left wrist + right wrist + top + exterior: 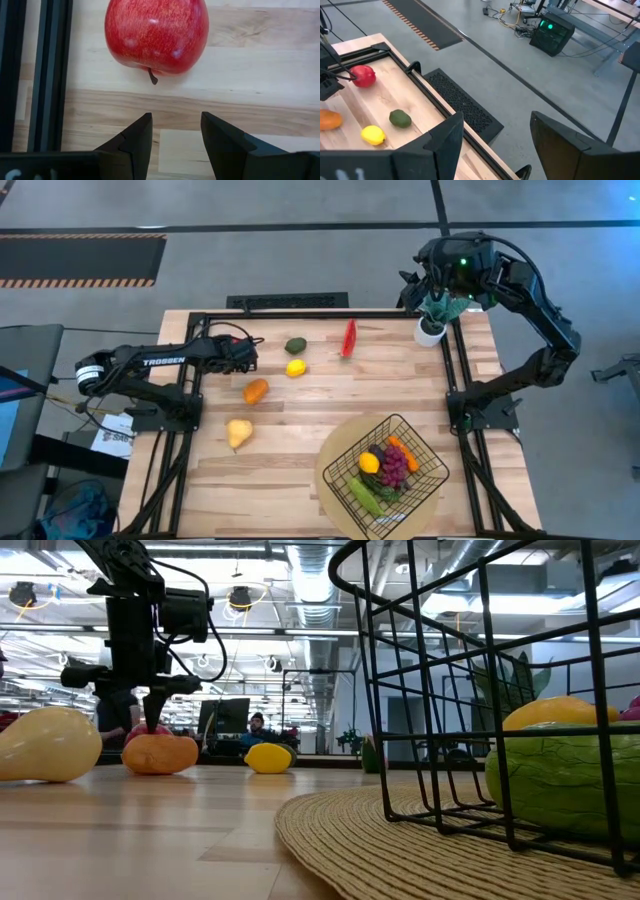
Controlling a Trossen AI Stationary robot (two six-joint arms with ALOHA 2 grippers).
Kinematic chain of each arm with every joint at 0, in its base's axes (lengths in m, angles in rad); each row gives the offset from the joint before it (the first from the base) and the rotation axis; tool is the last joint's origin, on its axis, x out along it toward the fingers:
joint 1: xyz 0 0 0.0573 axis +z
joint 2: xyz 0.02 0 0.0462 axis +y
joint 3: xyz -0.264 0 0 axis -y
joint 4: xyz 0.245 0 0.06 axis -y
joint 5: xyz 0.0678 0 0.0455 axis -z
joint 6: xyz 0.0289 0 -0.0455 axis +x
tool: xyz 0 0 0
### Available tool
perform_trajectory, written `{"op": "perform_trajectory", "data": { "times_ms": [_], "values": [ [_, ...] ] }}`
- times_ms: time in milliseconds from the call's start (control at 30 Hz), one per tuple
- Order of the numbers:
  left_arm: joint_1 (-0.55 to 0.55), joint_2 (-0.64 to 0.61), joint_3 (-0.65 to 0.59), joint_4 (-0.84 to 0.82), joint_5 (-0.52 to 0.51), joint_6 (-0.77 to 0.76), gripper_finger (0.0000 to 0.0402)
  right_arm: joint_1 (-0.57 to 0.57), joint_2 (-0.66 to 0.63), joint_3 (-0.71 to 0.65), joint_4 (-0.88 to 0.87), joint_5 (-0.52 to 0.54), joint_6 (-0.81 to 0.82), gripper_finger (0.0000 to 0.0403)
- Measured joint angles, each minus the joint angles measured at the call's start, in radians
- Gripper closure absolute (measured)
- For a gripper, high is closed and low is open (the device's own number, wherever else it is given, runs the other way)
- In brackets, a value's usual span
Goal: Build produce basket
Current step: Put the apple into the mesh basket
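**Apple sits dead ahead of the left gripper, nothing grabbed yet**

The left gripper (175, 132) is down low over the table's far-left part, fingers spread and empty. The apple (156, 35) lies straight in front of them, just beyond the tips, lined up with the gap, stem pointing back at the gripper. It's roundish, so no long axis to worry about; my guess is it only needs to push forward and then close.

The right gripper (495, 135) is way off, up over the far-right corner, spread and empty too, so left is clearly the nearer arm.

The basket (385, 465) is at the near right, well apart from the apple, already holding some produce. The orange (256, 391), lemon (295, 368), avocado (295, 345), pear (238, 432) and watermelon (348, 337) are loose on the table.
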Motion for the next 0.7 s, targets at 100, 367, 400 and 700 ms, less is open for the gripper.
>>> {"op": "perform_trajectory", "data": {
  "times_ms": [100,367,400,700],
  "values": [
    [0.000,0.000,0.000,0.000,0.001,0.000,0.0246,0.000,0.000,0.000,0.000,0.001,-0.007,0.0155],
    [0.000,0.000,0.000,0.000,0.014,0.000,0.0246,-0.016,0.000,0.000,-0.001,0.002,-0.058,0.0155],
    [0.000,0.000,0.000,0.000,0.014,0.001,0.0246,-0.024,0.000,0.000,-0.001,0.002,-0.060,0.0155],
    [0.000,0.000,0.000,0.000,-0.010,0.015,0.0246,-0.116,0.000,0.000,-0.001,0.001,-0.060,0.0155]
  ]
}}
